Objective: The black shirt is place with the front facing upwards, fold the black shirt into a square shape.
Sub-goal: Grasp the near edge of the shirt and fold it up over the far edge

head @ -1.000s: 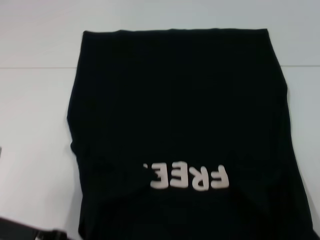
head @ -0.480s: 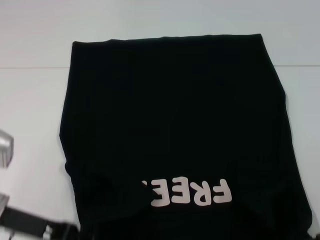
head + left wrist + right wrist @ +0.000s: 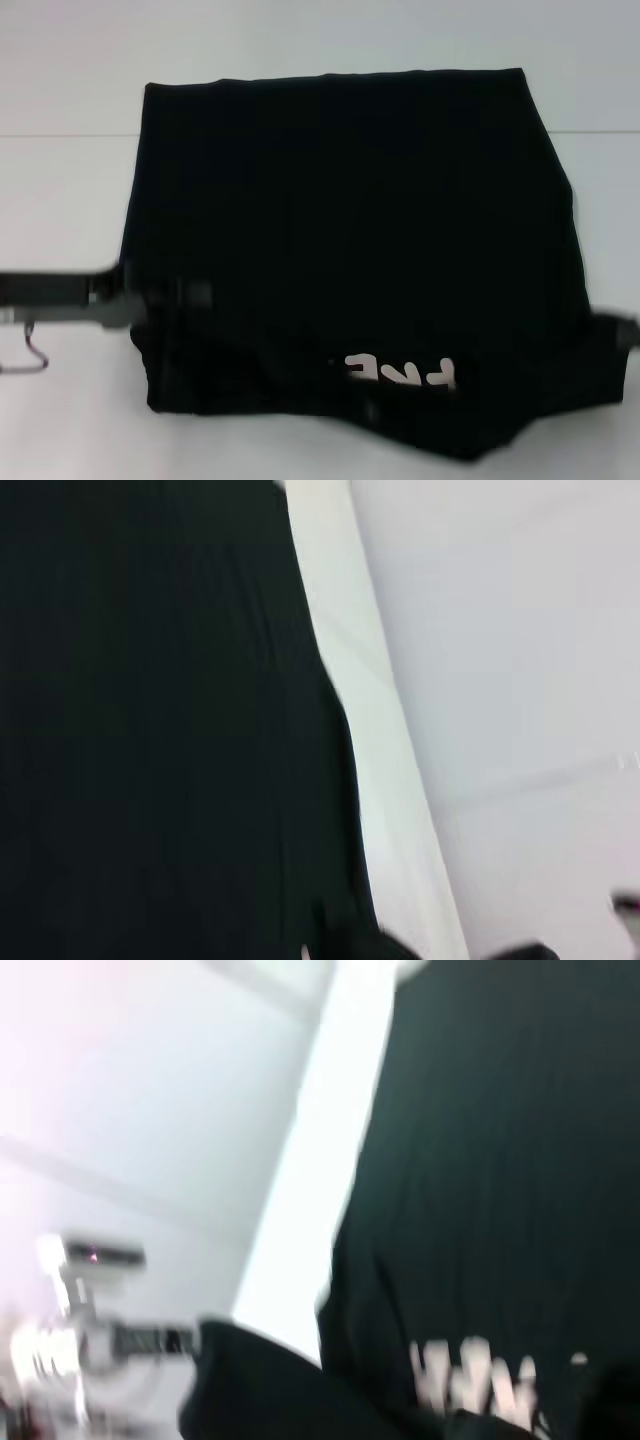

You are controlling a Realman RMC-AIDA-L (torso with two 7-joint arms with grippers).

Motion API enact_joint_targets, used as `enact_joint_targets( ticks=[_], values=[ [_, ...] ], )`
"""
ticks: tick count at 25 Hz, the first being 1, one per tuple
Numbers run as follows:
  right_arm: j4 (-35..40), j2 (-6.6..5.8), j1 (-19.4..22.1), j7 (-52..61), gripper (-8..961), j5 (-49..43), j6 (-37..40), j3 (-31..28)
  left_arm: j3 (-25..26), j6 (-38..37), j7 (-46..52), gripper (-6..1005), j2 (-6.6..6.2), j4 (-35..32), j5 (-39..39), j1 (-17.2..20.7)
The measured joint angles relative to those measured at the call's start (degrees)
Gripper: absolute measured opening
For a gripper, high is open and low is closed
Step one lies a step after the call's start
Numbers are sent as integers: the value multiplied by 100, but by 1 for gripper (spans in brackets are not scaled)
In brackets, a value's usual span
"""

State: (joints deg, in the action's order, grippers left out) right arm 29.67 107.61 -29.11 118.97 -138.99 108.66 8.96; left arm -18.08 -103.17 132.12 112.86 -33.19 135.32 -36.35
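White table (image 3: 70, 210); black shirt (image 3: 340, 220) lies folded on it.

The black shirt (image 3: 350, 240) lies spread across the white desk (image 3: 60, 220) as a broad, plain dark block with a straight far edge. Its near part is raised and turned over toward the far side, so only the tops of the cream letters (image 3: 400, 372) show, near the front right.

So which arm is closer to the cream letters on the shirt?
Left, narrowly. The right gripper is at the black shirt's right edge, the side the cream letters sit toward; the left gripper reaches in past the left edge, a little nearer.
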Motion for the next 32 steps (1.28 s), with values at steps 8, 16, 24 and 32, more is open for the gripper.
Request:
enact_joint_targets(
  ticks=[8,16,24,32],
  values=[
    [-467,95,40,47,73,1524,-876,-232,1,1147,-365,52,178,50,-953,-92],
    [-583,553,-250,-527,82,2254,-2110,-206,-5,2225,-1032,51,450,65,-1406,-168],
    [-669,880,-565,-1184,91,2283,-3357,-176,-16,3084,-1723,52,597,86,-1865,-270],
    [-761,1025,-745,-1519,100,2333,-3983,-193,-200,3701,-2021,54,733,85,-1867,-433]
  ],
)
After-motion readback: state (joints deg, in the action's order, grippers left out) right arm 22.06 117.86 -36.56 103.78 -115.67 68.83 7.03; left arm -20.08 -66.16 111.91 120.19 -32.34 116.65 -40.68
